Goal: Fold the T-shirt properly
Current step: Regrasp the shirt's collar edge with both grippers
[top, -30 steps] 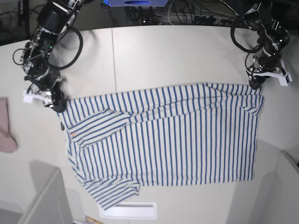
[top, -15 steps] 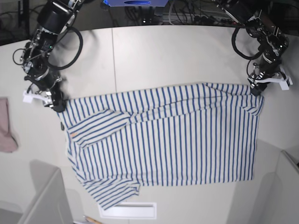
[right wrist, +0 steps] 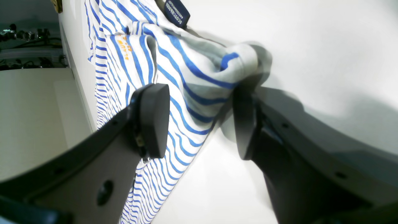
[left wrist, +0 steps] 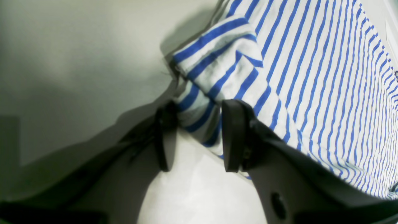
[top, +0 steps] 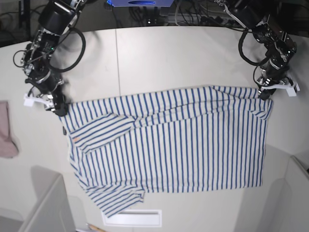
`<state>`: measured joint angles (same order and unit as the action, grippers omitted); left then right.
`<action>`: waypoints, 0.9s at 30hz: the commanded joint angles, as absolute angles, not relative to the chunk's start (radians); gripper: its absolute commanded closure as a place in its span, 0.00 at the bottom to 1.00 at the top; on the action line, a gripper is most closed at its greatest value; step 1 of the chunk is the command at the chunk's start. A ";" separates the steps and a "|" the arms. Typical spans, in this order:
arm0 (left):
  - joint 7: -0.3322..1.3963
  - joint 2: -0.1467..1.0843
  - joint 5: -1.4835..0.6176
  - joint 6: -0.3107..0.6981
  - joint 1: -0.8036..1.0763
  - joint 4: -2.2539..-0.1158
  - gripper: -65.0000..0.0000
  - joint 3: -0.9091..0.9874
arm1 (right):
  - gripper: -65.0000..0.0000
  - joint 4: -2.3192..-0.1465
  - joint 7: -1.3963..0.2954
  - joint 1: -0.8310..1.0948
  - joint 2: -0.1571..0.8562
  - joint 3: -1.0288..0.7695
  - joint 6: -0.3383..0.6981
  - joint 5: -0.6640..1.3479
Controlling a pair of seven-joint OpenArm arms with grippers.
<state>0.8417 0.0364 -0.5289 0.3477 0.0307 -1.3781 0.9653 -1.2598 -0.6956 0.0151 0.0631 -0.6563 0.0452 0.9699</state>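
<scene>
The T-shirt (top: 183, 145), white with thin blue stripes, lies spread flat on the pale table (top: 174, 58), with one sleeve folded in at the left. My left gripper (top: 264, 94) is at its upper right corner. In the left wrist view this gripper (left wrist: 199, 124) is open, and a bunched shirt corner (left wrist: 217, 62) lies between its fingers. My right gripper (top: 60, 108) is at the upper left corner. Its wrist view shows it (right wrist: 199, 102) part open and straddling a raised fold of the T-shirt (right wrist: 186, 56), near a dark tag (right wrist: 176, 12).
A small pink cloth (top: 6, 130) lies at the table's left edge. Grey box shapes stand at the lower left (top: 43, 208) and the lower right (top: 285, 203). A white strip (top: 137, 218) lies below the hem. Cables and equipment line the far edge.
The left gripper has come down to the shirt's upper right corner, and its jaws have narrowed around the cloth. The right arm and the shirt have not moved.
</scene>
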 commanded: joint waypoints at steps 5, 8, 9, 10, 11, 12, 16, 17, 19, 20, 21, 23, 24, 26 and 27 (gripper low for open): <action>0.865 0.042 -0.518 0.343 0.035 -1.383 0.66 0.966 | 0.52 -1.259 -0.702 0.019 0.074 -0.659 0.028 0.943; 0.866 0.042 -0.518 0.343 0.038 -1.383 0.67 0.966 | 0.52 -1.257 -0.700 0.019 0.074 -0.659 0.028 0.943; 0.868 0.044 -0.518 0.343 0.038 -1.383 0.67 0.966 | 0.52 -1.256 -0.700 0.019 0.074 -0.659 0.028 0.943; 0.869 0.044 -0.518 0.343 0.038 -1.383 0.69 0.966 | 0.52 -1.256 -0.700 0.019 0.074 -0.659 0.028 0.943; 0.869 0.044 -0.518 0.343 0.038 -1.383 0.74 0.964 | 0.53 -1.256 -0.700 0.019 0.074 -0.659 0.028 0.943; 0.871 0.044 -0.518 0.343 0.038 -1.383 0.81 0.964 | 0.55 -1.256 -0.700 0.019 0.074 -0.657 0.028 0.943; 0.871 0.044 -0.518 0.343 0.036 -1.383 1.00 0.964 | 0.75 -1.251 -0.699 0.018 0.073 -0.656 0.028 0.943; 0.871 0.044 -0.518 0.343 0.035 -1.383 1.00 0.964 | 0.79 -1.251 -0.697 0.016 0.073 -0.656 0.028 0.943; 0.871 0.044 -0.518 0.343 0.035 -1.383 1.00 0.964 | 0.87 -1.250 -0.697 0.013 0.074 -0.656 0.030 0.943; 0.871 0.044 -0.518 0.343 0.036 -1.383 1.00 0.964 | 0.91 -1.250 -0.696 0.012 0.074 -0.656 0.030 0.943; 0.871 0.044 -0.518 0.343 0.038 -1.383 1.00 0.964 | 0.98 -1.250 -0.687 0.010 0.074 -0.656 0.030 0.943; 0.872 0.044 -0.518 0.343 0.042 -1.385 1.00 0.964 | 1.00 -1.250 -0.664 0.007 0.076 -0.654 0.030 0.943; 0.872 0.044 -0.518 0.343 0.042 -1.388 1.00 0.964 | 1.00 -1.250 -0.661 0.007 0.076 -0.654 0.030 0.941; 0.874 0.044 -0.516 0.343 0.044 -1.395 1.00 0.964 | 1.00 -1.260 -0.665 0.010 0.076 -0.656 0.030 0.941; 0.891 0.045 -0.516 0.343 0.044 -1.395 1.00 0.964 | 1.00 -1.274 -0.667 0.013 0.076 -0.656 0.030 0.943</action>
